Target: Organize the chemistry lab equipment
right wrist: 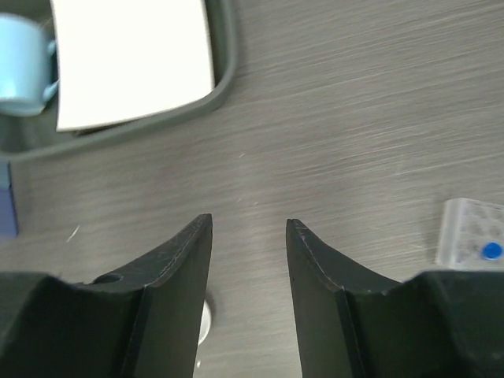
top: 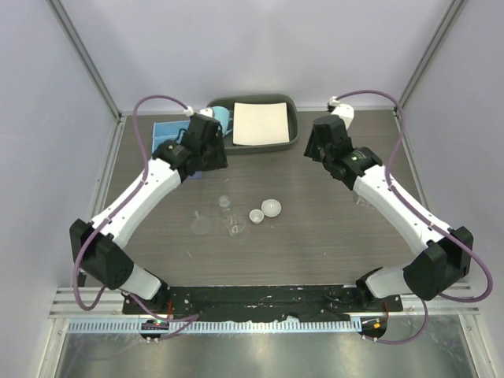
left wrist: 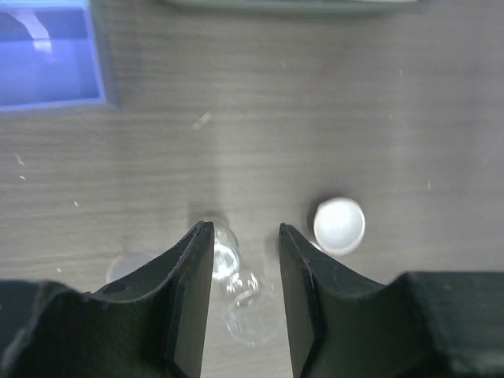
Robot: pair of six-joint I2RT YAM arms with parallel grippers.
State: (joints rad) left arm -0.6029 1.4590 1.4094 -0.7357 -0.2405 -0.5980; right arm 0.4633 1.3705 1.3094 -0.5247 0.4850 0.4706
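Note:
My left gripper (left wrist: 244, 228) hangs open over the table, nothing between its fingers. Far below it, seen through the gap, lies the small clear bottle (left wrist: 250, 303), with another clear piece (left wrist: 224, 253) beside it. One white round dish (left wrist: 339, 224) sits to their right. From above, the bottle (top: 234, 226) and both dishes (top: 272, 207) (top: 256, 216) are grouped mid-table. The blue box (top: 168, 131) lies at the back left by my left gripper (top: 201, 153). My right gripper (right wrist: 250, 220) is open over bare table. The clear tube rack (right wrist: 471, 233) shows one blue cap (right wrist: 492, 250).
A dark grey tray (top: 290, 135) with a white sheet (top: 261, 122) stands at the back centre, with a light-blue mug (top: 220, 118) at its left end. A clear funnel lies left of the bottle. Grey walls close in the table on three sides.

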